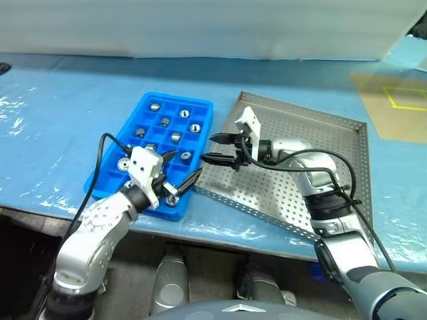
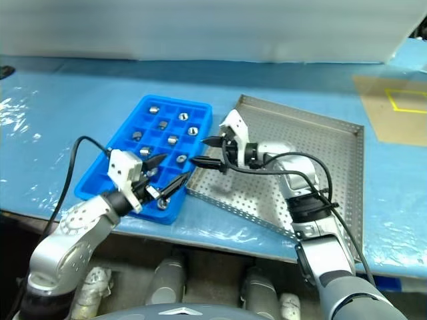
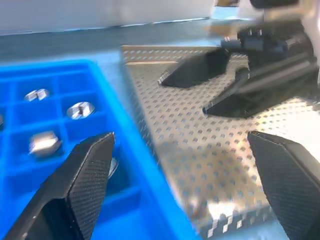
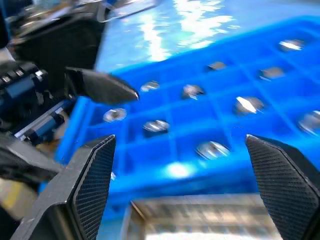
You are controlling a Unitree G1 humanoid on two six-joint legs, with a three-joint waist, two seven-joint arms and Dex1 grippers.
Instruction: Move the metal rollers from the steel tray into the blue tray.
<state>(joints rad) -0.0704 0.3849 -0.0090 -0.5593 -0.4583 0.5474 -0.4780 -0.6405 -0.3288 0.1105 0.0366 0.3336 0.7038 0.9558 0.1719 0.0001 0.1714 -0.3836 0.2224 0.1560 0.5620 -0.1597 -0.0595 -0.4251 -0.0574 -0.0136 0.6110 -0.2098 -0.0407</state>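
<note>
I'm seeing the metal rollers (image 1: pixel 175 137) sitting one per compartment in the blue tray (image 1: pixel 200 109), just ahead of my left hand (image 1: pixel 181 173), fingers spread, empty. Right hand (image 1: pixel 217 149), also wide open, is hovering over the steel tray (image 1: pixel 320 133), empty around it.

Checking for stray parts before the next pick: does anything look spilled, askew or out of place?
Nothing stands out. The small silvery metal rollers sit singly in compartments of the bright blue plastic grid tray. The grey perforated steel tray shows no loose rollers on its visible surface. Both the left gripper and the right gripper are open and empty.
</note>
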